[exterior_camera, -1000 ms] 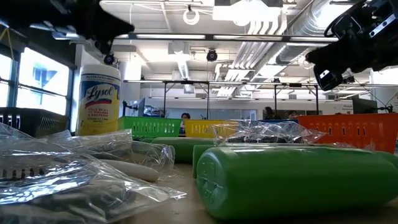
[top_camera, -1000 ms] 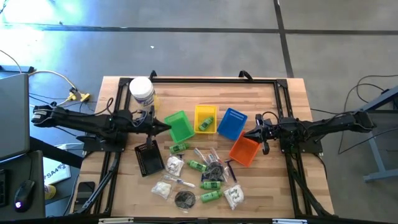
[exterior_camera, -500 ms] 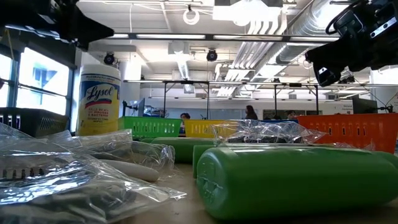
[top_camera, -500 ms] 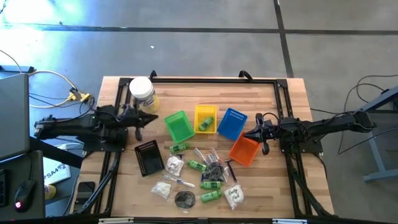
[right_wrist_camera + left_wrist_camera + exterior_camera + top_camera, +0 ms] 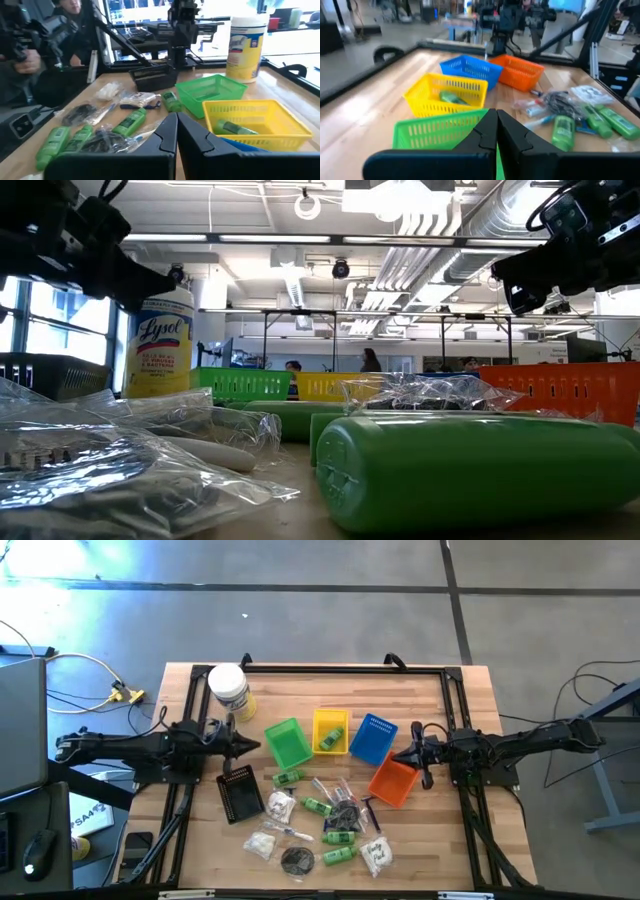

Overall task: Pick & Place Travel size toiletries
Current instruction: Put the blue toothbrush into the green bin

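Note:
The travel size toiletries lie loose on the near middle of the table: green bottles (image 5: 318, 806) (image 5: 563, 132), white sachets (image 5: 260, 843), a black round pouch (image 5: 296, 860) and clear-wrapped sticks (image 5: 345, 790). One more green bottle (image 5: 332, 738) lies in the yellow basket (image 5: 330, 720). My left gripper (image 5: 256, 747) (image 5: 496, 112) is shut and hovers level just left of the green basket (image 5: 288, 743). My right gripper (image 5: 393, 756) (image 5: 176, 116) is shut, level, between the blue basket (image 5: 373, 738) and the orange basket (image 5: 394, 783). Neither holds anything.
A black basket (image 5: 240, 793) lies near my left gripper on its near side. The big white jar with a yellow label (image 5: 228, 690) stands at the far left. A black frame (image 5: 345, 668) runs around the table's edges. People show in the room beyond the table.
My left gripper has drawn back from the green basket toward the table's left edge and sunk lower, staying shut and level. The toiletries and baskets have not moved.

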Robot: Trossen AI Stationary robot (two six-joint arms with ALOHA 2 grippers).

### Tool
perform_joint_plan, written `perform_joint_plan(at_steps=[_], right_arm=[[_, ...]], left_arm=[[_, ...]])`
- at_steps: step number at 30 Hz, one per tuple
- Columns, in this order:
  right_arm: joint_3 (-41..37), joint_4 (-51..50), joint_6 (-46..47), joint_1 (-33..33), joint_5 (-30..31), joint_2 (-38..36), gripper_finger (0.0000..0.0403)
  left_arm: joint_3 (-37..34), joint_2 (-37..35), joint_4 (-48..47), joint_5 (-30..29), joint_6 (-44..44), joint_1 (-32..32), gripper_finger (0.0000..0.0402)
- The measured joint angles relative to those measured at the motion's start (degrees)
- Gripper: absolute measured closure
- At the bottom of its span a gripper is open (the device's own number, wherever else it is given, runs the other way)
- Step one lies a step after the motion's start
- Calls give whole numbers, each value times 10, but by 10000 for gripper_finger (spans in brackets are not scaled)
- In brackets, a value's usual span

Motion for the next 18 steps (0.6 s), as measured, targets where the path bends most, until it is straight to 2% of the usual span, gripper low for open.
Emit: perform_joint_plan(at_steps=[8, 14, 18], right_arm=[[0, 0, -1, 0, 1, 0, 400], [0, 16, -15, 0, 41, 0, 400], [0, 29, -17, 0, 47, 1, 400]], left_arm=[[-6, -6, 7, -7, 25, 0, 401], [-6, -4, 9, -11, 33, 0, 401], [-6, -4, 13, -19, 45, 0, 401]])
